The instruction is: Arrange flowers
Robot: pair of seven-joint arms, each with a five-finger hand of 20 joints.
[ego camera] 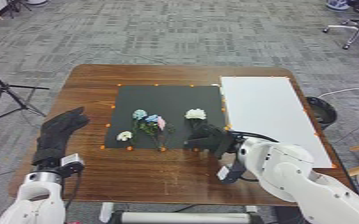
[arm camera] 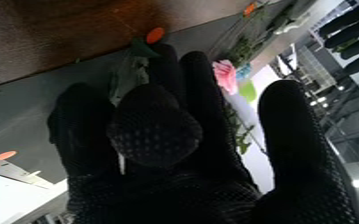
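The right hand [ego camera: 207, 138] is over the black sheet's [ego camera: 162, 95] lower right part, just below a white flower [ego camera: 195, 114]. In the right wrist view the right hand [arm camera: 155, 127] has its thumb curled in over a pale green stem [arm camera: 129, 75]. To its left on the sheet lie a light blue flower [ego camera: 140, 114], a pink flower [ego camera: 161, 123] and a smaller white flower [ego camera: 124, 136]; the pink flower [arm camera: 225, 76] also appears beyond the fingers in the wrist view. The left hand [ego camera: 62, 129] is left of the sheet, fingers partly closed.
A white sheet [ego camera: 269, 110] lies right of the black one on the brown table [ego camera: 158, 175]. Orange dots [ego camera: 102, 147] line the sheets' edges. A black bin [ego camera: 320, 111] stands beyond the table's right edge, a tripod [ego camera: 7, 87] beyond the left.
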